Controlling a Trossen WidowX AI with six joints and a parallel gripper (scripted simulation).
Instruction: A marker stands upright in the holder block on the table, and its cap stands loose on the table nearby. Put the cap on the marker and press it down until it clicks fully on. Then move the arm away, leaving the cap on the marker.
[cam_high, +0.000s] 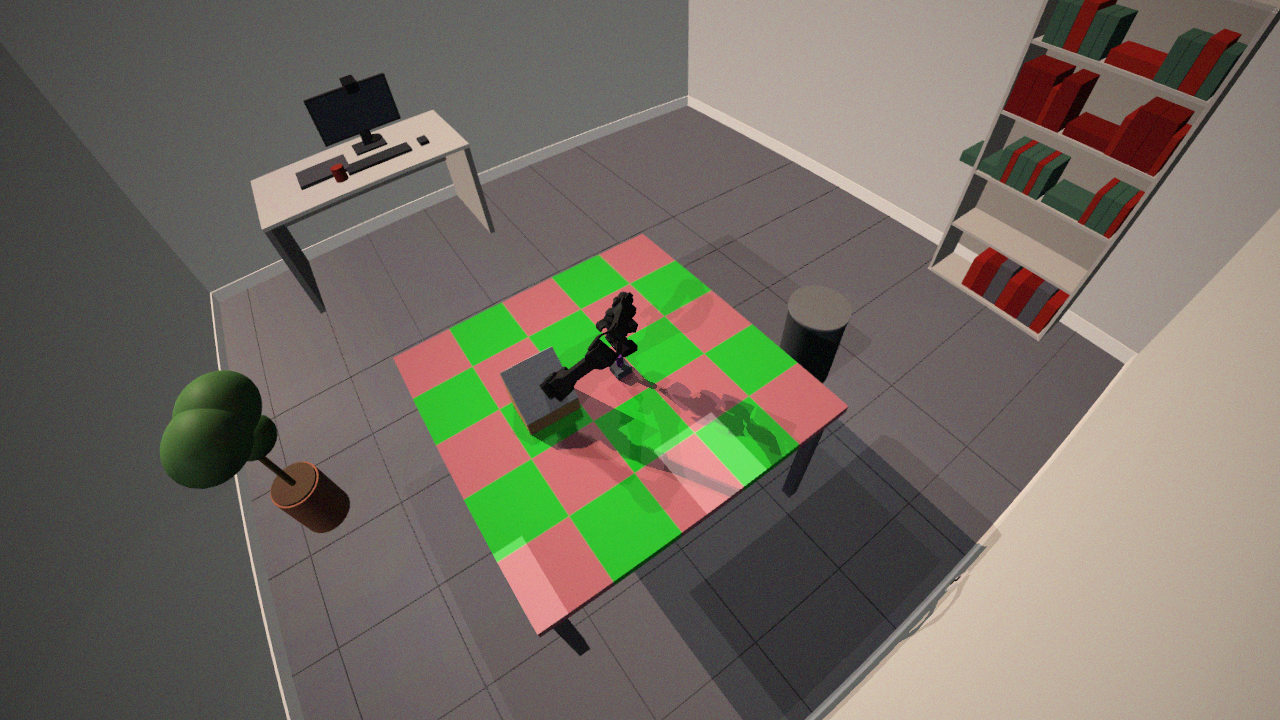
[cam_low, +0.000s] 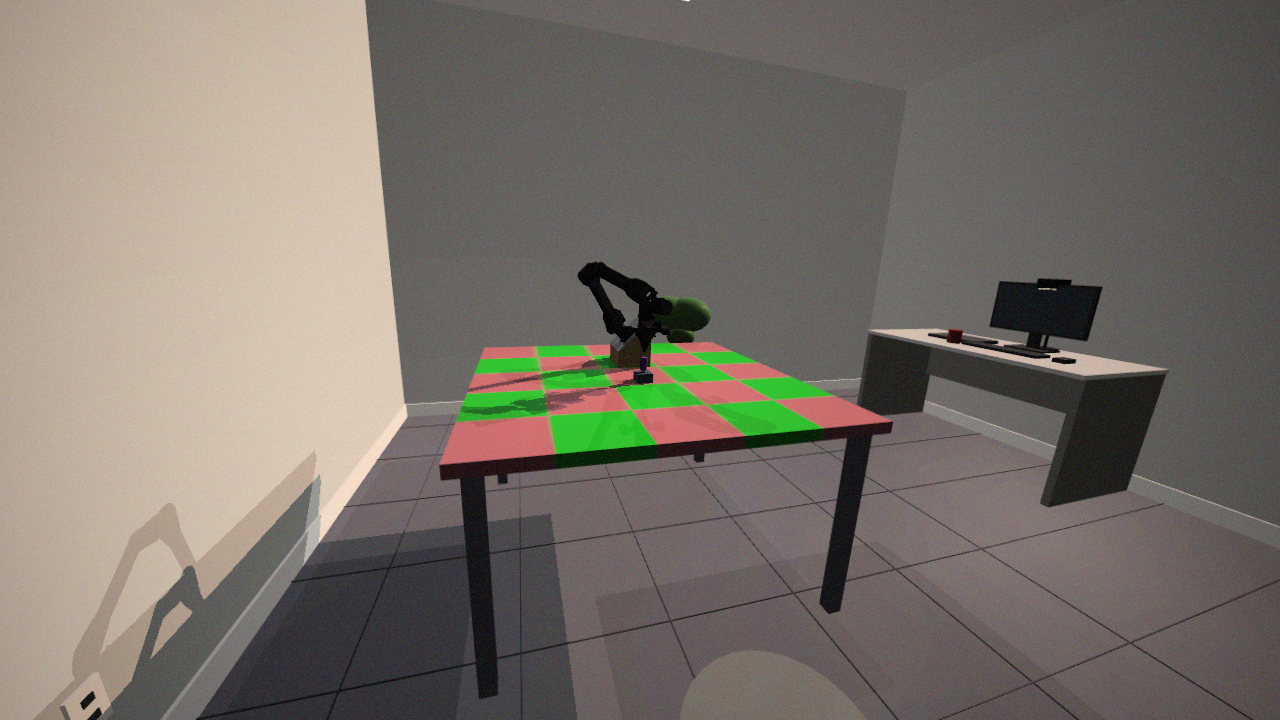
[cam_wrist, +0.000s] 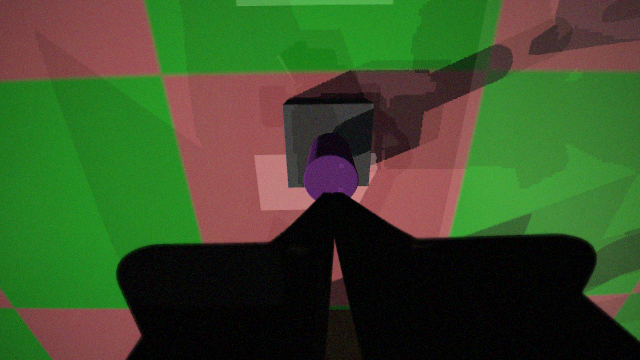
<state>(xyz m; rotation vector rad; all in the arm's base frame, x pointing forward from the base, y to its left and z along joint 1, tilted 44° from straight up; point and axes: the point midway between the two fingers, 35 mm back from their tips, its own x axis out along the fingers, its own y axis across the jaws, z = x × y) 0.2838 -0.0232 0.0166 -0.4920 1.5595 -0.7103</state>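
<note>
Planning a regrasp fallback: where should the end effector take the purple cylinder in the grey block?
Grip the purple cylinder on its curved side wall near the top, descending from above. It stands upright and the grey block encloses its base, leaving only the upper part free. The end effector is shut and empty, so open it first.

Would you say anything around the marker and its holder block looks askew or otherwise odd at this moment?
Nothing stands out. In the wrist view the purple cap sits upright on the marker over the grey holder block, with no tilt that I can see. The gripper is shut on nothing, its tips just above the cap's top.
</note>
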